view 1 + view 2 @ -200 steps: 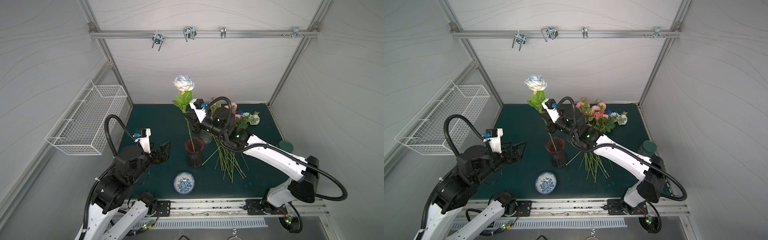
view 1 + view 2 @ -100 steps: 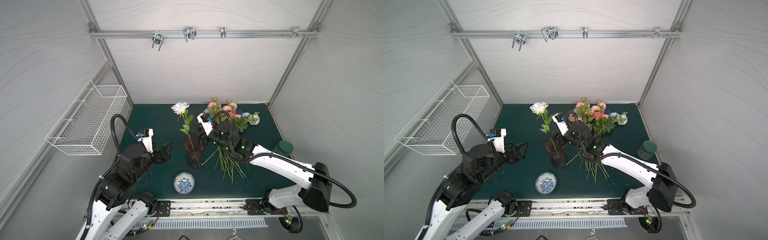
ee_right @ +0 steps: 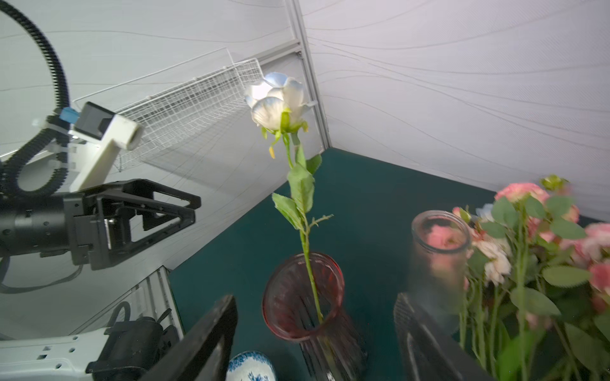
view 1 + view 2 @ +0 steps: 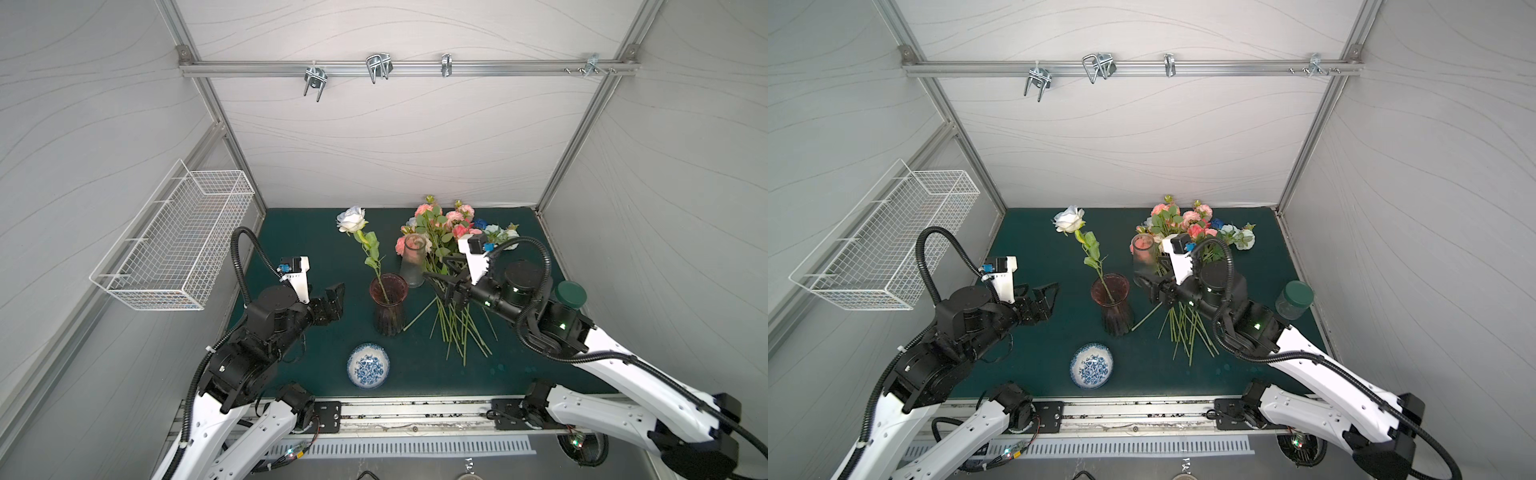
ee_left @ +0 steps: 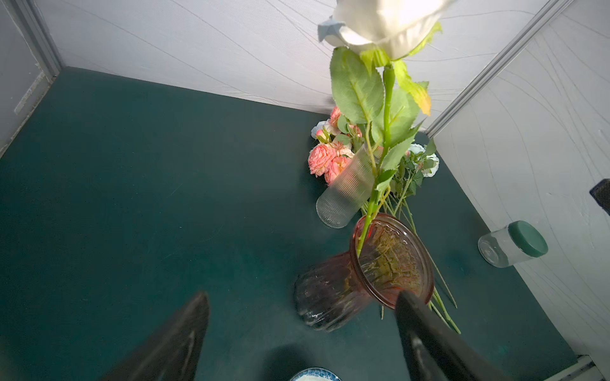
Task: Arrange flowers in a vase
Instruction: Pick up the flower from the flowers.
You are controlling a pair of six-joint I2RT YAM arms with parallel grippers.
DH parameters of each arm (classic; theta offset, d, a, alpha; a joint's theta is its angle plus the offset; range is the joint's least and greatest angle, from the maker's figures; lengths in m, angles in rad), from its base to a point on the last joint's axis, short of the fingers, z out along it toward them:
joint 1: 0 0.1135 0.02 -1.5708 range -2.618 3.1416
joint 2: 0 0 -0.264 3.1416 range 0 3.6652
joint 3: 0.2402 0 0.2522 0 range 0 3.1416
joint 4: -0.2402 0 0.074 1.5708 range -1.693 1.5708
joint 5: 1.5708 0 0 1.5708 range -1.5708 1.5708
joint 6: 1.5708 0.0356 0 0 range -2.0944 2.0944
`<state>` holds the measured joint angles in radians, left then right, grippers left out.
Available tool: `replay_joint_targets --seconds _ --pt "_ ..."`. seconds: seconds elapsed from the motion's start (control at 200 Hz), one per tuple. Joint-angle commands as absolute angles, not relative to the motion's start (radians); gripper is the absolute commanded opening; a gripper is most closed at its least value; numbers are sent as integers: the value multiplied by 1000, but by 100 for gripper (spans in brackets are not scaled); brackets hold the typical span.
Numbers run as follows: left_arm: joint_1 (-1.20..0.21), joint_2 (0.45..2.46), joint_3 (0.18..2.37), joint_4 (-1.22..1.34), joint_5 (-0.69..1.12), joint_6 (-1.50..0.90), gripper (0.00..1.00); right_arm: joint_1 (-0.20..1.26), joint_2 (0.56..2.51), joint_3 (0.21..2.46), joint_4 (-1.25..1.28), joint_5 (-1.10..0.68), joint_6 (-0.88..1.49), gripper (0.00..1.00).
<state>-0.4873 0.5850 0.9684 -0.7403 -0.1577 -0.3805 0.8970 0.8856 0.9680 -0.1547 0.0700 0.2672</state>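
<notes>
Just ahead of the right hand (image 4: 434, 268), close to its fingertips but not touching them, the red vase (image 4: 388, 305) stands upright on the dark green surface (image 4: 299, 232). One white rose (image 4: 351, 219) is in it. Its stem goes down through the mouth and rests against the rim, and its head leans a little toward the left arm's side. The right hand's fingers (image 3: 211, 333) are spread wide with nothing between them, and the rose is free of them.

On that hand's far side stands a clear ribbed vase (image 4: 412, 259). The right wrist view shows it near one finger, but I cannot tell whether they touch. Under and behind the right hand, the other flowers (image 4: 453, 218) lie in a loose bunch on the surface. Their pink, coral, white and blue heads point toward the back wall, and their bare green stems fan out toward the robot's base. A jar (image 4: 570, 294) with a green lid sits behind the right wrist.

On the red vase's other side, the left hand (image 4: 1039, 293) hangs above the surface. Its fingers are apart and empty, and it points at the vase, near it but clear of it. A blue-and-white bowl (image 4: 368, 365) rests nearer the base than either hand, between the two arms. Well beyond the left arm, a wire basket (image 4: 178, 241) hangs on the side wall.
</notes>
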Motion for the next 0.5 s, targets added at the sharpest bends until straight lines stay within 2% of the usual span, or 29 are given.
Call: replay_joint_targets --seconds 0.0,0.14,0.245,0.495 --pt "-489 573 973 -690 -192 -379 90 803 838 943 -336 43 364 76" --pt "-489 549 984 -692 -225 -392 90 636 857 904 -446 -58 448 72" --pt "-488 526 986 -690 -241 -393 90 522 957 871 -509 -131 493 67" --pt "-488 509 982 -702 -247 -389 90 450 1191 836 -429 -78 489 63"
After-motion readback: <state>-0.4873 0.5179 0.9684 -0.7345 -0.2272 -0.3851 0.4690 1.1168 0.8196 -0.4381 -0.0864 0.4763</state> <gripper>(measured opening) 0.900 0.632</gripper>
